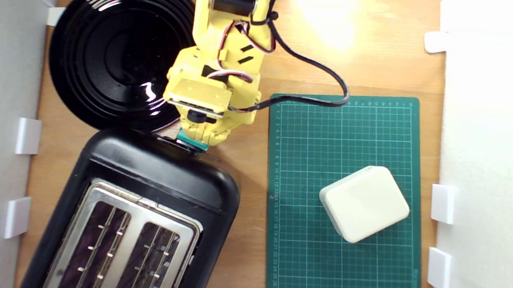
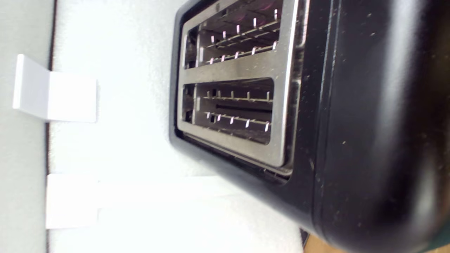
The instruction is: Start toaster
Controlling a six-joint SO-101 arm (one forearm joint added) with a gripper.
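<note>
Claw [image 1: 193, 141] sits at toaster [image 1: 136, 217] end nearest the black plate [image 1: 114, 52], right over the teal lever tab [image 1: 190, 143]; can't tell if its jaws are apart or together.

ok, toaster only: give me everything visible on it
The toaster is a large black rounded-rectangle body, glossy plastic by the look and dusty in the wrist view, with a brushed silver top plate. Both slots look empty, wire guides showing. It stands upright on the wooden table, skewed, at the exterior view's lower left, cut off by the frame. The black plate lies just beyond its far end. The arm's tool sits over the teal lever at that end; contact unclear.
</note>
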